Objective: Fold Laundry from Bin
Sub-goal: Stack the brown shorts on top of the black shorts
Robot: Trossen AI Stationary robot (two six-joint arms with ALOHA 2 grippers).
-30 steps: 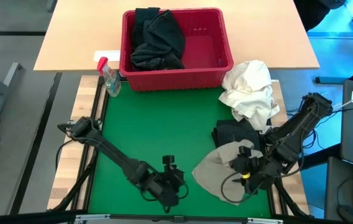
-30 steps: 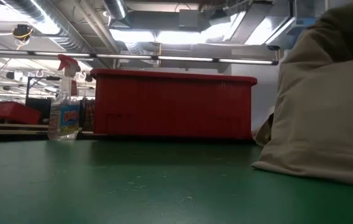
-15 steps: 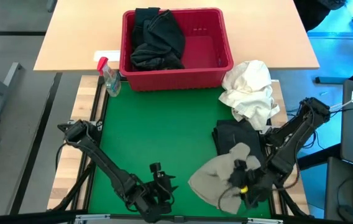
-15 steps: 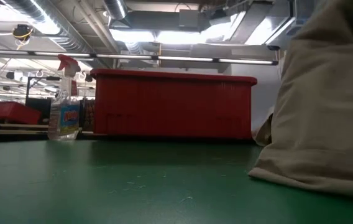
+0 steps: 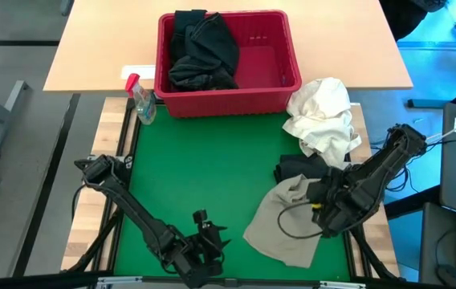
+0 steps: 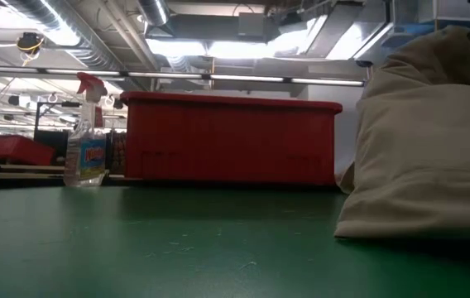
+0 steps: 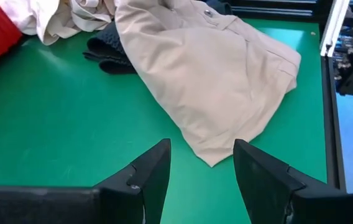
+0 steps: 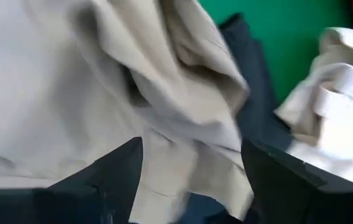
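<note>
A khaki garment (image 5: 280, 229) lies on the green mat at the near right. Its far part is raised under my right gripper (image 5: 323, 205), which is open over it; in the low view the garment (image 6: 425, 141) rises in a heap. A dark garment (image 5: 299, 168) lies flat beside it, partly under it. More dark laundry (image 5: 202, 52) is piled in the left half of the red bin (image 5: 228, 102) at the far edge. My left gripper (image 5: 205, 234) hovers open over the mat's near edge, pointing at the khaki garment (image 7: 214, 74). My right gripper is open over the khaki garment (image 8: 189, 118), with nothing held between its two fingers. The fingers (image 8: 123, 168) come at it steeply from above. The far part is raised, and the garment's near end (image 5: 276, 245) rests slack on the mat.
A white cloth bundle (image 5: 322, 119) sits at the mat's far right, against the dark garment. A clear spray bottle with a red top (image 5: 142, 103) stands left of the bin. The mat's left and middle (image 5: 196, 168) are bare green.
My left gripper has gone toward the table's near left and rolled, then kept still. My right gripper dipped toward the near edge, then drew back toward the far right and tipped steeper. The khaki garment went from a bunched heap to drawn out, its far part raised.
</note>
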